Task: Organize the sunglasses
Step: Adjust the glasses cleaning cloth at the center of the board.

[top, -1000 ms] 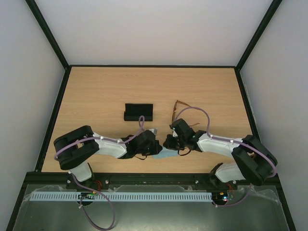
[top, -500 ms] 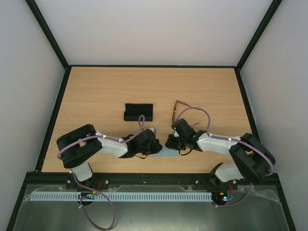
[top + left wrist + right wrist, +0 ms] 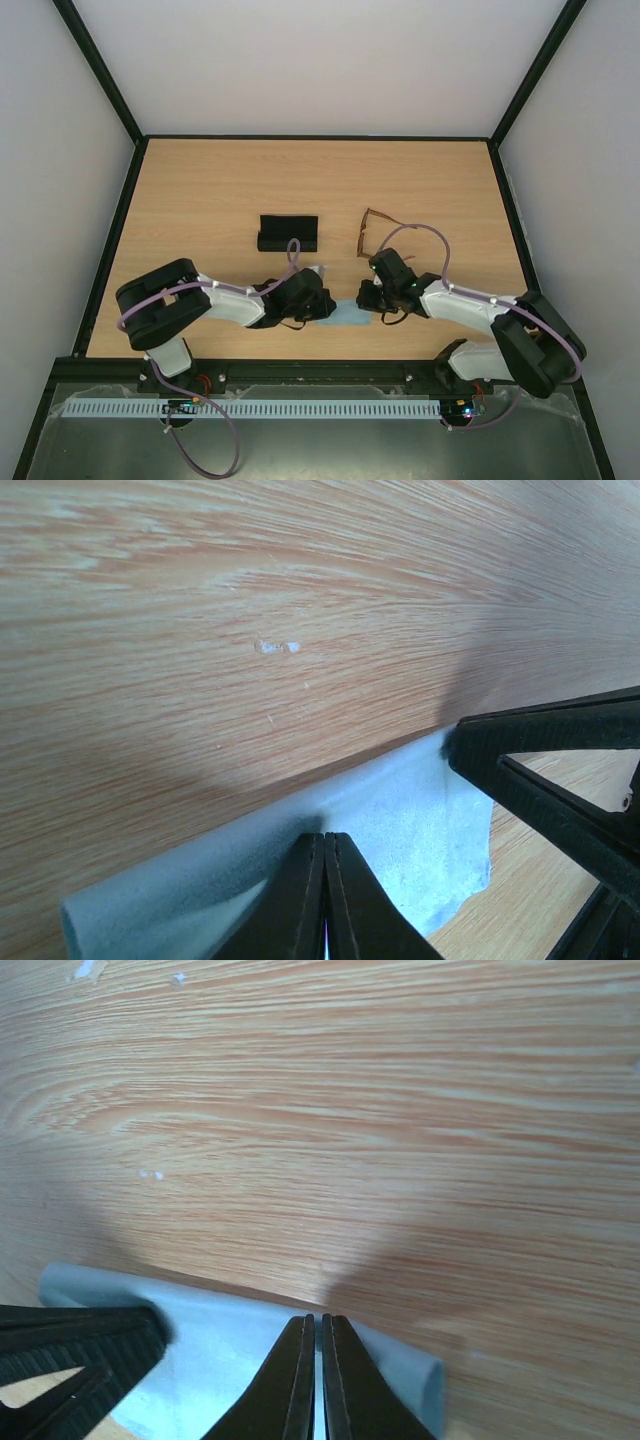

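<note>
With both clamped tight on the blue cloth (image 3: 347,316), our right gripper (image 3: 367,299), not our left gripper (image 3: 323,304), sits nearer the sunglasses (image 3: 364,236) lying just beyond it.

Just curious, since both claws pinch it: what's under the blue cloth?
Only the wooden table shows around the cloth. Whatever lies beneath its folded fabric is covered, so I cannot tell.

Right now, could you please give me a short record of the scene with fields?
left gripper: shut on the blue cloth
right gripper: shut on the same cloth's other end
sunglasses: on the table, untouched, beyond the right gripper
black case: on the table, left of the sunglasses
</note>
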Action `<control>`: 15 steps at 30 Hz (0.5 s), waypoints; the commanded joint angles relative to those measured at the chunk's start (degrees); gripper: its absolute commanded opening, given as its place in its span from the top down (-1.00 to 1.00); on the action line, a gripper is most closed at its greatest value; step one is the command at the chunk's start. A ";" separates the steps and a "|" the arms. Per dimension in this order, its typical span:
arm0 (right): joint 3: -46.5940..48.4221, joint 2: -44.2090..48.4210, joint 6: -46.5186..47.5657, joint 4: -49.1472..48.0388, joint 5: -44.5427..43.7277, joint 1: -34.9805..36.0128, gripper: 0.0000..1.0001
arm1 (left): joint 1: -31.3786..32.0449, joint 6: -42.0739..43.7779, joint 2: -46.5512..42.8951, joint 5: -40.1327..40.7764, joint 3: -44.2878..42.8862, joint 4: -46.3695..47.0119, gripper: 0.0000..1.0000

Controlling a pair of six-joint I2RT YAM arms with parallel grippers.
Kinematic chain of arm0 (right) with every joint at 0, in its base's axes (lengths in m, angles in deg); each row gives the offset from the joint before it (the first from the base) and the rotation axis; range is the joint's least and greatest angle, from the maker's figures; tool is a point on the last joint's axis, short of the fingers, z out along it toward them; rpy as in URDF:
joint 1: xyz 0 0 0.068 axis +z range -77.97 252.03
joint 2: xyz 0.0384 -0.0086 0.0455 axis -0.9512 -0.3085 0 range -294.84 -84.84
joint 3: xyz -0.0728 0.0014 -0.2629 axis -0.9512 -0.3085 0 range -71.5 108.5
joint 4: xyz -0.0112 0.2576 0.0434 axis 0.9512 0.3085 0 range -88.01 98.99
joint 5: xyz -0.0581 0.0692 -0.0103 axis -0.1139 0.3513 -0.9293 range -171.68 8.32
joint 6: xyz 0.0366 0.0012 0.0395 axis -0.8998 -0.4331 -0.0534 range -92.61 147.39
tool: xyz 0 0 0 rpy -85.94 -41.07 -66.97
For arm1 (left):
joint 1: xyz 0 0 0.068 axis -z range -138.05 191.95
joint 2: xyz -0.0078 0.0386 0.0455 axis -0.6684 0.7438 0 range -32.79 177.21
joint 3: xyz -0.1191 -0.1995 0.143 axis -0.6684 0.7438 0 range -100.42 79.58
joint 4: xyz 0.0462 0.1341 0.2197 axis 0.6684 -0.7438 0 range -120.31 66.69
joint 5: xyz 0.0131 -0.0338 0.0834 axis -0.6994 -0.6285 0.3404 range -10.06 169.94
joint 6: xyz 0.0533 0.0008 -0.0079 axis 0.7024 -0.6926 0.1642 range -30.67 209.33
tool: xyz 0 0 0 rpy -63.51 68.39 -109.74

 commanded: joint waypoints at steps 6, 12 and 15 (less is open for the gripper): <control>-2.62 3.69 1.38 7.61 -4.80 -1.23 0.88 | -0.41 1.31 -2.49 1.47 0.27 -2.09 0.96; -2.02 4.90 1.58 9.88 -7.00 -1.43 0.88 | -0.51 1.79 -4.94 2.64 0.36 -4.39 0.94; -1.20 5.34 1.83 10.86 -7.41 -1.43 0.88 | -1.14 2.31 -5.77 3.32 0.55 -6.00 0.93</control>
